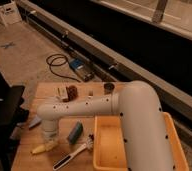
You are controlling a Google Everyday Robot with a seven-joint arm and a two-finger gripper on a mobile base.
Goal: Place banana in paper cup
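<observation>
The pale-yellow banana (pixel 40 148) lies on the wooden table (pixel 46 92) near its front left corner. My white arm reaches from the right across the table and turns down at the wrist. The gripper (pixel 49 140) points down right over the banana's right end, at or touching it. The paper cup does not show; the gripper and wrist hide the spot just behind the banana.
A blue block (pixel 75 132) and a white-handled brush (pixel 73 153) lie right of the gripper. A yellow tray (pixel 108 150) fills the table's right side. A dark brown cup (pixel 108 88) and small items (pixel 70 92) stand at the back edge. A black chair (pixel 6 112) is on the left.
</observation>
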